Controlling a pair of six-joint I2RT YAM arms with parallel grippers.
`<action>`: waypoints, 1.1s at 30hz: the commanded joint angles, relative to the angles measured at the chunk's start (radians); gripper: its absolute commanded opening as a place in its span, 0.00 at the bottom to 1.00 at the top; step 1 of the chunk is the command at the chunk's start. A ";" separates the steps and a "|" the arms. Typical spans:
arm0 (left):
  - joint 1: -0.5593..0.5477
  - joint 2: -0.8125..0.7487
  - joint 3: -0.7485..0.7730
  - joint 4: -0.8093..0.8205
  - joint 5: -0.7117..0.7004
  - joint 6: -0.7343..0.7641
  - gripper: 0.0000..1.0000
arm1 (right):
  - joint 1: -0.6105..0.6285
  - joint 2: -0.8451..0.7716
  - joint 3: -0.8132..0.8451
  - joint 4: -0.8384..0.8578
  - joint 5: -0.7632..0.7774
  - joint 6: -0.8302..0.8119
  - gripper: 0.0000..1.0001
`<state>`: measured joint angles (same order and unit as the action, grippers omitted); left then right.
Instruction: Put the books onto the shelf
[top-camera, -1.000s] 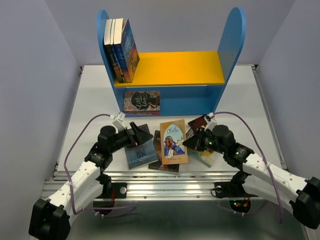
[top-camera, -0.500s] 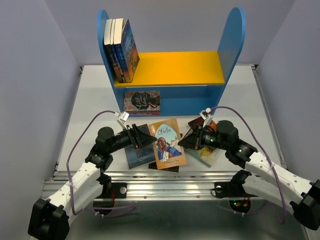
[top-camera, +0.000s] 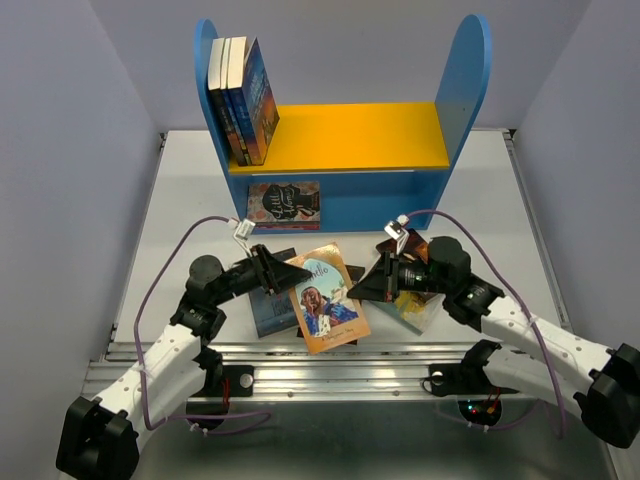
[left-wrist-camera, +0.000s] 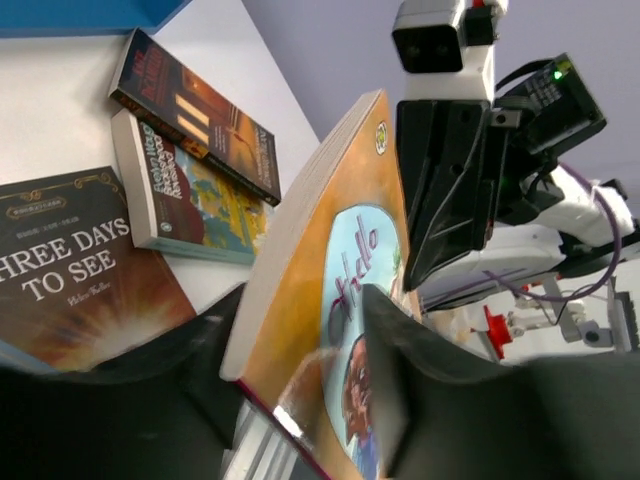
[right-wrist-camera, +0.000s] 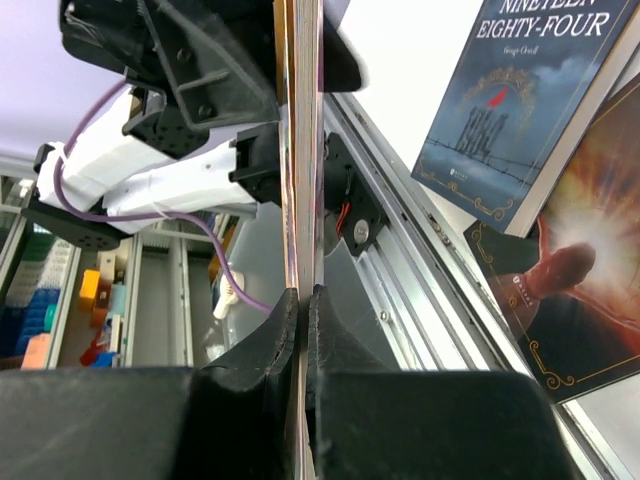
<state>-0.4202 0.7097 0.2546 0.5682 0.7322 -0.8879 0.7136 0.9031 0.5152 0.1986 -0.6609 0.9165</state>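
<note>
An orange and light-blue "Othello" book hangs tilted above the table between both arms. My right gripper is shut on its right edge; the right wrist view has the thin edge pinched between the jaws. My left gripper straddles the opposite side, with both fingers still closing on the book. On the table lie the blue "Nineteen Eighty-Four", "Three Days to See", a red-brown book and a yellow-teal one. The shelf stands behind.
Three books stand upright at the left end of the yellow board. Another book lies in the blue lower compartment. A metal rail runs along the near table edge. Grey walls close in on both sides.
The right gripper has carried the Othello book leftward and tilted it. The left gripper has reached in to the book's left side and narrowed its jaws around it.
</note>
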 joint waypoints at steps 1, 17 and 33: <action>-0.008 -0.019 -0.011 0.111 0.035 -0.040 0.45 | -0.003 0.019 0.043 0.068 -0.040 -0.021 0.01; -0.009 -0.176 0.004 -0.109 -0.377 -0.160 0.00 | -0.003 -0.044 0.097 -0.195 0.411 -0.058 1.00; -0.011 -0.412 0.003 -0.263 -0.944 -0.454 0.00 | 0.036 0.014 -0.061 0.159 0.377 0.206 1.00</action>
<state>-0.4259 0.3103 0.2230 0.2821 -0.1131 -1.2789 0.7181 0.8818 0.4419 0.1734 -0.2913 1.0698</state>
